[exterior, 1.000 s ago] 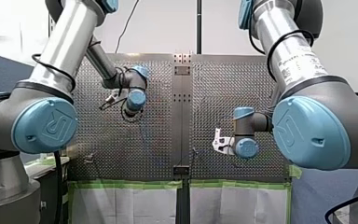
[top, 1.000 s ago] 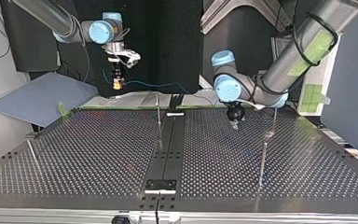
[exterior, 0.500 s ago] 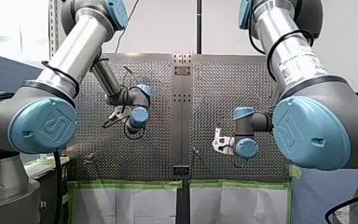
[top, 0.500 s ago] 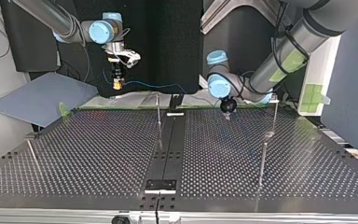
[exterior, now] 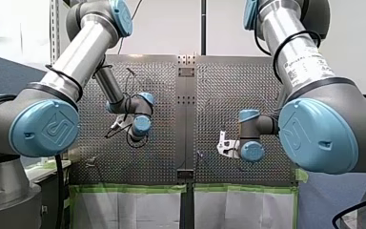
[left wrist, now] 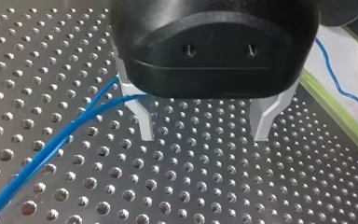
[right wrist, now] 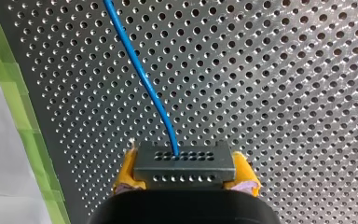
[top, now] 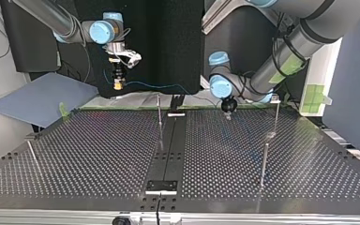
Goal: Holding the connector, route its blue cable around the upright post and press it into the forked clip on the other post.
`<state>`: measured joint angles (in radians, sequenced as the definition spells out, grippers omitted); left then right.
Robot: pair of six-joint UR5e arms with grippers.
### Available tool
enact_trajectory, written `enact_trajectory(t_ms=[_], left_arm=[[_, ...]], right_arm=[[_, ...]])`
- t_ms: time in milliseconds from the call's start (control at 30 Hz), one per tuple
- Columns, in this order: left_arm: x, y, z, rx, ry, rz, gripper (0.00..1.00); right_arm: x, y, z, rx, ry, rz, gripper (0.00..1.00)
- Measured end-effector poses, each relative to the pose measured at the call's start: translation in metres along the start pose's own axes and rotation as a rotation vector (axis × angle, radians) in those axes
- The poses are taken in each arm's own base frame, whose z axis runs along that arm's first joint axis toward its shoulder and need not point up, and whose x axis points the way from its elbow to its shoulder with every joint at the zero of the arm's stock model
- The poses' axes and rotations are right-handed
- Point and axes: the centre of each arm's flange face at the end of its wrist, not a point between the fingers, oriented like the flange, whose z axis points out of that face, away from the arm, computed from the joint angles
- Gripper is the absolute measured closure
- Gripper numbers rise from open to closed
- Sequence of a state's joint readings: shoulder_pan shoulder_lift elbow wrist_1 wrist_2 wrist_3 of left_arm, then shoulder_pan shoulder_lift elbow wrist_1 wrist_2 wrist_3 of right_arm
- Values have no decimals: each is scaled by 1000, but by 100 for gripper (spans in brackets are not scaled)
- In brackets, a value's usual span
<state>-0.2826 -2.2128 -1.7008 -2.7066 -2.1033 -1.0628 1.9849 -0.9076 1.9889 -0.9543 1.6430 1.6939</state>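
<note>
My right gripper is shut with its yellow pads on a dark grey connector. A blue cable leaves the connector and runs away over the perforated plate. In the top view this gripper hangs above the table's far edge, and the cable trails toward the middle. My left gripper stands open just above the plate, its metal fingers empty, and the blue cable passes beside one finger. A thin upright post stands near the centre strip. Two more posts stand at the top view's right.
A slanted rod stands at the top view's left. A blue-grey board lies beyond the far left corner. Green tape marks the plate's edge, with another stretch of blue cable beyond it. The dark centre strip divides the plate.
My left arm has swung its gripper toward the table's far edge in the top view, closer to the centre. My right arm and the connector have not moved.
</note>
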Motion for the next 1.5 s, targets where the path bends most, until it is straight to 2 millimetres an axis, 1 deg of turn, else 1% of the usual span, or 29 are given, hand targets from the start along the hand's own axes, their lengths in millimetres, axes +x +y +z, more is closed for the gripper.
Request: enact_trajectory(t_ms=[267,500,733,900,967,1200,1500], left_arm=[[0,-4,5,24,-11,-31,0],[6,-28,10,71,-2,-36,0],[18,-43,10,113,14,-59,0],[35,-61,6,161,47,-48,0],[38,-68,4,180,48,-53,0],[36,-82,-6,229,39,-77,0],[36,-89,-16,264,55,-95,0]], right_arm=[[0,-2,-1,4,-1,-1,84],[-1,-3,-1,6,-2,-1,84],[-1,-3,-1,6,-4,-1,84],[-1,-3,-2,6,-6,-1,84],[-1,-4,-2,8,-9,-2,84],[-2,-4,-3,11,-16,-3,84],[-3,-5,-3,12,-21,-5,84]])
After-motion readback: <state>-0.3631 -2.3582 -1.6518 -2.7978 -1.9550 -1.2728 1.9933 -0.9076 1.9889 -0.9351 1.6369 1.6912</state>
